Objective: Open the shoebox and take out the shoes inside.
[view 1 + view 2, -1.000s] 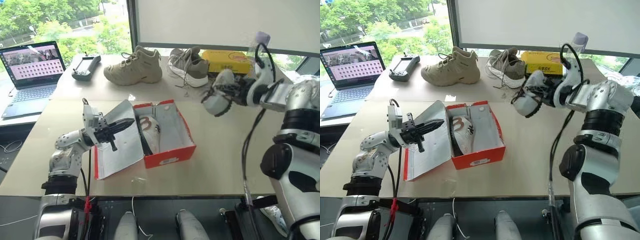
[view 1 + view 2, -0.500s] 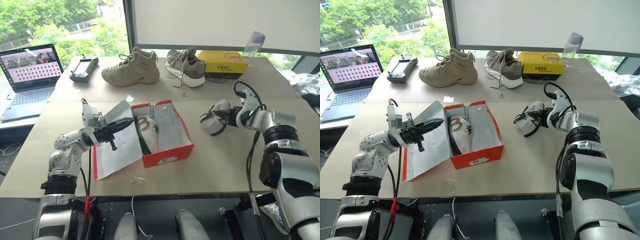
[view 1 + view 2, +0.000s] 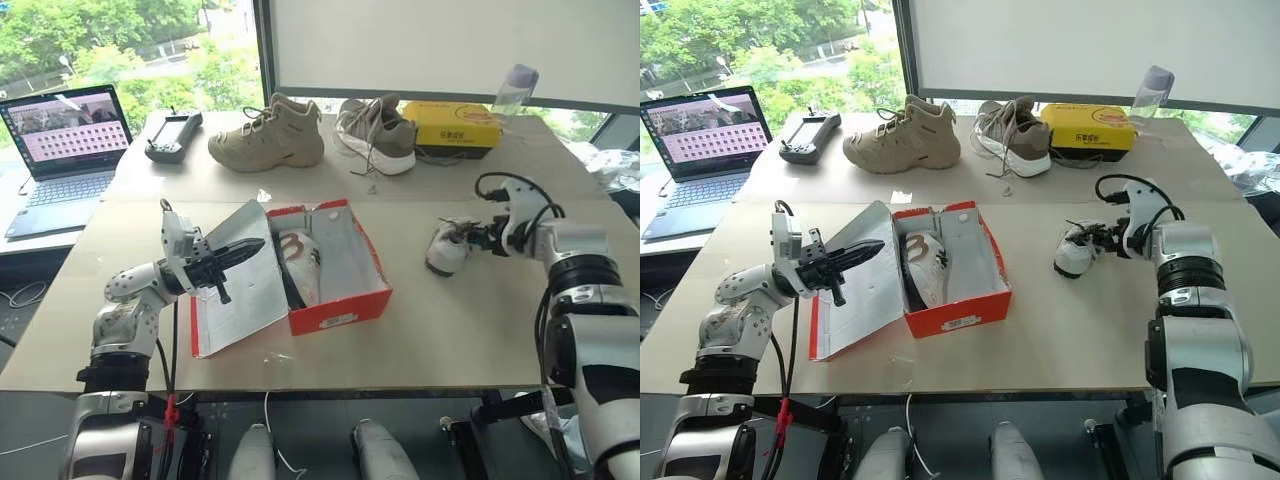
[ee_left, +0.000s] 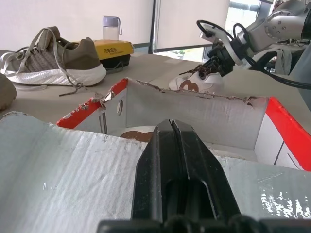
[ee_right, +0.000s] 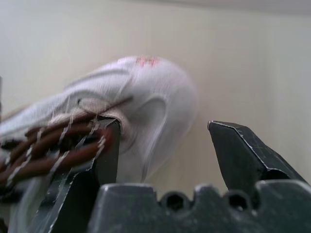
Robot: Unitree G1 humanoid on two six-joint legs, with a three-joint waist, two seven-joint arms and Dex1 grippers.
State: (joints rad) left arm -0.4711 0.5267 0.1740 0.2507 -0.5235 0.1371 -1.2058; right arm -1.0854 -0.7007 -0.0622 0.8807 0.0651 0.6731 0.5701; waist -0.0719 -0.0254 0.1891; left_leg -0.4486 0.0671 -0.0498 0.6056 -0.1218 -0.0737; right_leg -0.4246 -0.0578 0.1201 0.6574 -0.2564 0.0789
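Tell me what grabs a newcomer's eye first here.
The red shoebox lies open at the table's middle, one small white shoe inside; the left gripper, shut, hovers above its lid. To the right, the other small shoe sits on the table at the open right gripper.

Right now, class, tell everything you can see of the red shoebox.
The shoebox is red cardboard with a whitish interior and torn upper edges, a white barcode label on its near end. It sits on the table with its hinged lid folded open toward the left gripper, which is shut over it. One small white shoe lies inside.
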